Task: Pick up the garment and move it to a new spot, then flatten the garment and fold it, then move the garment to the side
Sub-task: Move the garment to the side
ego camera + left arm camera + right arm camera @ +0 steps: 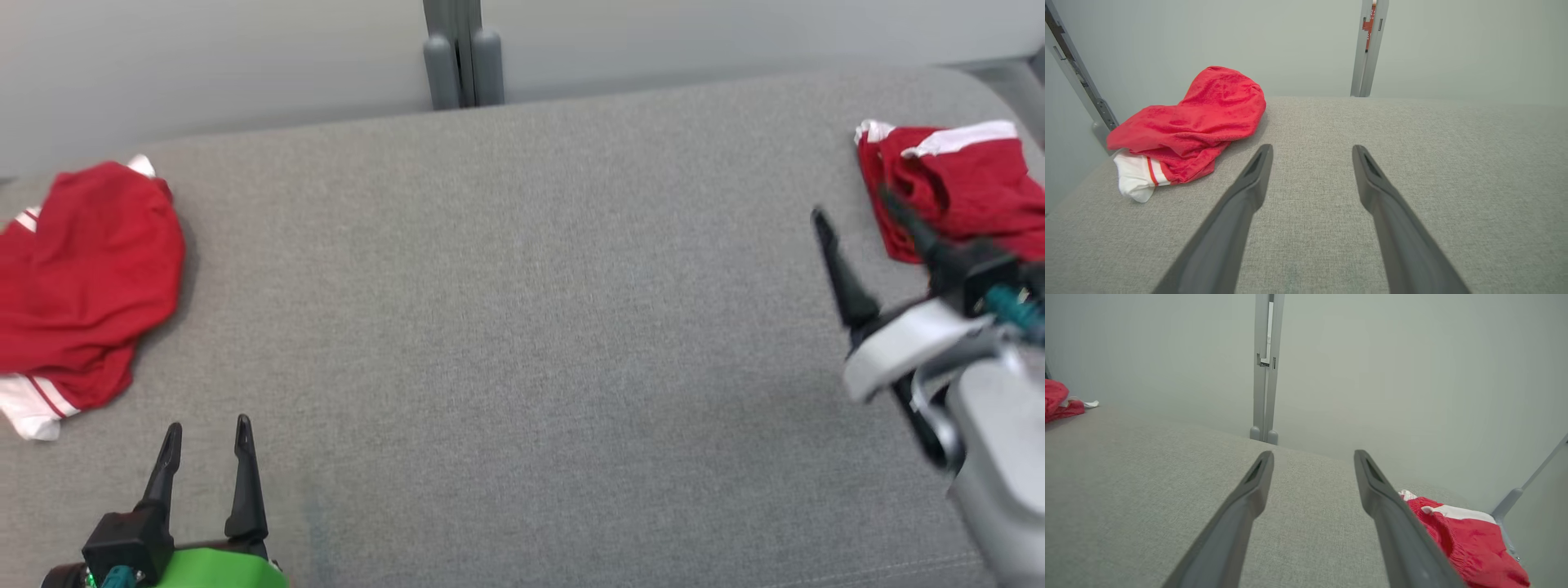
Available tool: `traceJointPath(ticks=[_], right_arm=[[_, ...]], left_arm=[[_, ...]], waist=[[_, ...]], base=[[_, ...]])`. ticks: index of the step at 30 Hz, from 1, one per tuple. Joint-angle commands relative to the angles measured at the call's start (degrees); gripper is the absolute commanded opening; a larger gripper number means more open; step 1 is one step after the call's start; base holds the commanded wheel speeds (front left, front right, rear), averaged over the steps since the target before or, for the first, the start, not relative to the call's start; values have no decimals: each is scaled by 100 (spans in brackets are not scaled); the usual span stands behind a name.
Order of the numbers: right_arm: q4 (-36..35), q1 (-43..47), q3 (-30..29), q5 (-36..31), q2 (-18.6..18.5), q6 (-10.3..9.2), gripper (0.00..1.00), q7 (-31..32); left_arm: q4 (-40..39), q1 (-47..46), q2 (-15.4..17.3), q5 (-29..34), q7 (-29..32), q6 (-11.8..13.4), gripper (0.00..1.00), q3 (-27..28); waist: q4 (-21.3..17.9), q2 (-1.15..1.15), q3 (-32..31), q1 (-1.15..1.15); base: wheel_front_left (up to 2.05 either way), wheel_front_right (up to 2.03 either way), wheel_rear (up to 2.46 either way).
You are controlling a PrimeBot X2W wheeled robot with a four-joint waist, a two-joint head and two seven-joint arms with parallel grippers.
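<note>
Two red garments with white trim lay on the grey padded surface (522, 327) in the head view: the left garment (86, 278), crumpled, at its left edge, and the right garment (955, 192), more compact, at the far right corner. We noted the left gripper (208, 429) low at the near edge, jaws spread and empty, and the right gripper (853, 206) just beside the right garment, jaws wide; whether one finger touched the cloth we could not tell. In the left wrist view, the left gripper (1311, 149) stood wide over bare surface, the left garment (1196, 122) ahead and to the left of it. In the right wrist view, the right gripper (1312, 455) gaped with nothing between its fingers; the right garment (1470, 543) lay partly behind one finger.
</note>
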Motion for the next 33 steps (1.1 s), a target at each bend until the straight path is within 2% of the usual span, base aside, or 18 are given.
traceJointPath(ticks=[1, 13, 21, 33], right_arm=[[-119, 289, -34, -12, 96, -9, 100, -15], [-1244, 2306, -895, -152, 1043, -9, 100, -15], [-1755, 3052, -1402, -247, 1589, -8, 100, -15], [-1784, 3272, -1486, -408, 1736, -8, 100, -15]], left_arm=[[6, 140, 3, -53, 2, 9, 100, 43], [73, 306, -17, -90, 2, -22, 100, 29], [145, 439, -24, -107, 2, -38, 100, 56], [187, 388, -27, -37, 2, -49, 100, 53]], waist=[[102, 0, -526, 0], [277, 0, -856, 0], [268, 0, -981, 0], [242, 0, -1010, 0]], base=[[0, 0, 0], [0, 0, 0], [0, 0, 0], [0, 0, 0]])
